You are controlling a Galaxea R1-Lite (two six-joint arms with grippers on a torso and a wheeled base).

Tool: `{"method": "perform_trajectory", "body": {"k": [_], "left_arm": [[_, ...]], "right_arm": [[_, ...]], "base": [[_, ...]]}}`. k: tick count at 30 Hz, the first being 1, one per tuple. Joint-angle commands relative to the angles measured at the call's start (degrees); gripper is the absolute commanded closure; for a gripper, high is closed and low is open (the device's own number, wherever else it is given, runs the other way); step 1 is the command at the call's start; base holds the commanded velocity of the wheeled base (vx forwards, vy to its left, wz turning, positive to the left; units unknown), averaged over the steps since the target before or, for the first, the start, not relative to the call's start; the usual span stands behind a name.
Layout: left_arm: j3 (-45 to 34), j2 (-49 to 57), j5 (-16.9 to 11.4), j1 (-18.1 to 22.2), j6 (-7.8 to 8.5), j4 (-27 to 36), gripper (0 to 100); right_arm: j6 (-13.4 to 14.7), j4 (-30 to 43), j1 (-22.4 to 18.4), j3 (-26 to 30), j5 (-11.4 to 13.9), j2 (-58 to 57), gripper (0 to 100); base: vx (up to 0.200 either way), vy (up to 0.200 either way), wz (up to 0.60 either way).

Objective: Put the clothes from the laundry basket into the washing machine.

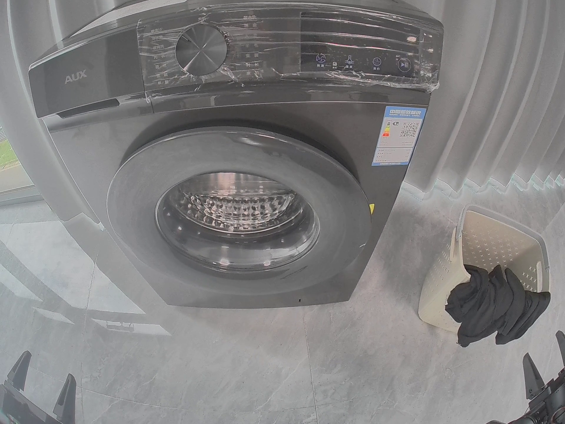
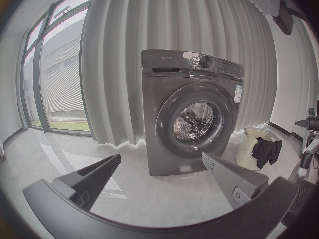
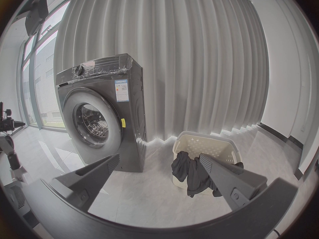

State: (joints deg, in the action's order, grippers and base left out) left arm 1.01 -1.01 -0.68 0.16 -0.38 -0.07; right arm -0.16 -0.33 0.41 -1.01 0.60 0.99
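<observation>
Here's your washing machine (image 1: 329,131), dark grey and front-loading, standing on the pale tiled floor (image 1: 235,360) dead ahead at 12 o'clock. Its round door (image 1: 238,225) looks shut against the front. It is a broad grey ring around a glass porthole, and through the glass you can see the dimpled steel drum. Up top, clear film (image 1: 353,36) is wrapped over the control panel and the silver dial (image 1: 201,50).

Look to 4 o'clock of the machine: that's your laundry basket (image 1: 497,239), cream plastic with perforated walls, sitting on the floor just in front of the white curtain (image 1: 500,89). The clothes (image 1: 494,304) are a bundle of black fabric, crumpled and matte, slung over the basket's near rim. Part lies inside and part hangs down the outer wall.

The left tool (image 1: 44,378) hangs low at 7 o'clock, jaws spread wide with nothing between them. From its own wrist camera, the left tool (image 2: 159,160) frames the machine's door between its open fingers.

The right tool (image 1: 542,351) sits at 5 o'clock, near the clothes but clear of them, also gaping and empty. From the right wrist camera, one finger of the right tool (image 3: 159,158) overlaps the black bundle.
</observation>
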Motion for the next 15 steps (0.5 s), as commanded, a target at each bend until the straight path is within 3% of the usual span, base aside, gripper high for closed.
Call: {"method": "perform_trajectory", "body": {"k": [1, 5, 15], "left_arm": [[-1.0, 0.8, 0.0, 0.0, -0.06, 0.0, 0], [-1.0, 0.8, 0.0, 0.0, 0.11, 0.0, 0], [-1.0, 0.8, 0.0, 0.0, -0.06, 0.0, 0]], "right_arm": [[0.0, 0.0, 0.0, 1.0, 0.0, -0.5, 0], [0.0, 0.0, 0.0, 1.0, 0.0, -0.5, 0], [0.0, 0.0, 0.0, 1.0, 0.0, -0.5, 0]], "base": [[-0.2, 0.0, 0.0], [-0.2, 0.0, 0.0], [0.0, 0.02, 0.0]]}}
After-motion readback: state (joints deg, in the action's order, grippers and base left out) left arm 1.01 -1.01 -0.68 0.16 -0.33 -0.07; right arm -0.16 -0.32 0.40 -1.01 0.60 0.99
